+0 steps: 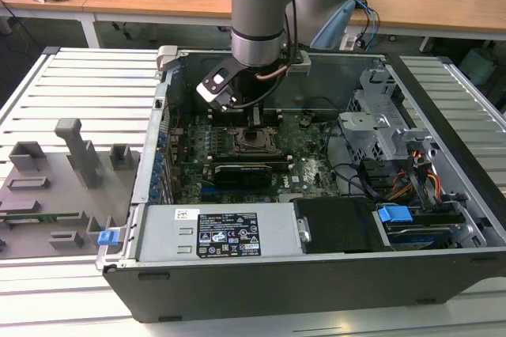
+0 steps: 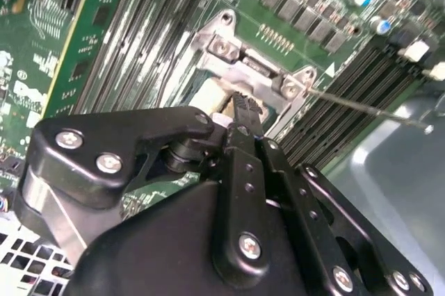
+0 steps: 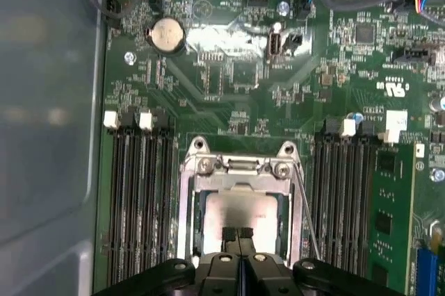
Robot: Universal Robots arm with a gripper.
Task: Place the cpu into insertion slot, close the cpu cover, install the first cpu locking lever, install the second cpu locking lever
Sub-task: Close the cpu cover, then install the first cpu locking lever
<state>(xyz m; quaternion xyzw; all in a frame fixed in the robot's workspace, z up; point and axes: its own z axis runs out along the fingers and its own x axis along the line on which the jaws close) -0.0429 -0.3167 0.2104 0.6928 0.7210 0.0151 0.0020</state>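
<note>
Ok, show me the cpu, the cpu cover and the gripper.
cpu [image 3: 243, 211], first wrist view, middle of its metal top.
cpu cover [image 3: 215, 186], first wrist view, frame strip across the cpu from the gripper.
gripper [image 3: 238, 235], first wrist view, midway between its fingertips.

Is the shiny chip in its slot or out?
In. In the first wrist view the cpu lies flat inside the slot, ringed by its metal frame, with the shut pincer just over it.
</note>
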